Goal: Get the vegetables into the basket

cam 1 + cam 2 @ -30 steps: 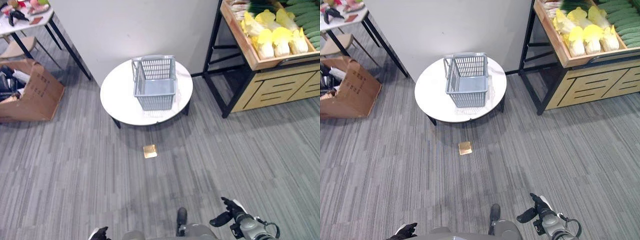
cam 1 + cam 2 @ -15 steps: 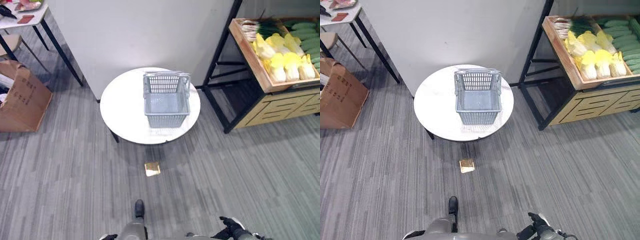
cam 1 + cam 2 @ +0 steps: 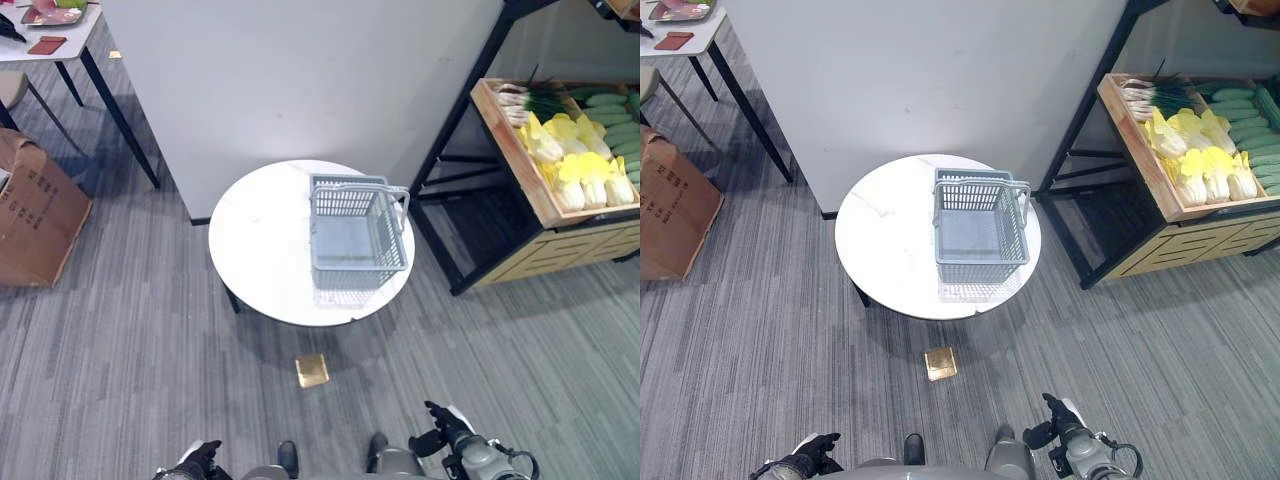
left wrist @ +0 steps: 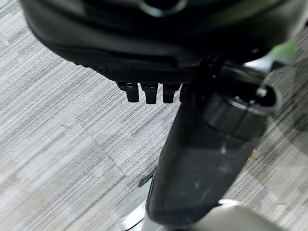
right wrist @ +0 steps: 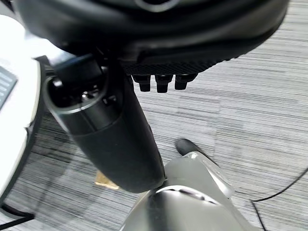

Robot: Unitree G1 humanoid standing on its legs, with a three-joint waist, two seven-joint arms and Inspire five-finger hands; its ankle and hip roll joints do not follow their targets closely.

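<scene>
A grey plastic basket [image 3: 357,238] stands upright on a round white table [image 3: 260,240], toward its right side, with nothing in it. The vegetables lie in a wooden crate [image 3: 512,160] on a shelf at the far right: yellow-white cabbages [image 3: 585,175], green cucumbers [image 3: 612,103] and scallions [image 3: 528,96]. My left hand [image 3: 200,460] hangs low at the bottom left, fingers relaxed, holding nothing [image 4: 144,48]. Low at the bottom right, my right hand [image 3: 445,440] is also open and holds nothing [image 5: 159,38]. Both hands are far from the basket and the crate.
A black shelf frame [image 3: 450,170] carries the crate beside the table. A grey partition wall [image 3: 300,80] rises behind the table. A cardboard box [image 3: 35,215] sits at the left in front of a white desk [image 3: 50,50]. A gold floor plate [image 3: 312,370] lies before the table.
The whole picture has shifted, so the camera has moved: table and basket now show lower and the shelf more fully. Both hands stay low and hold nothing.
</scene>
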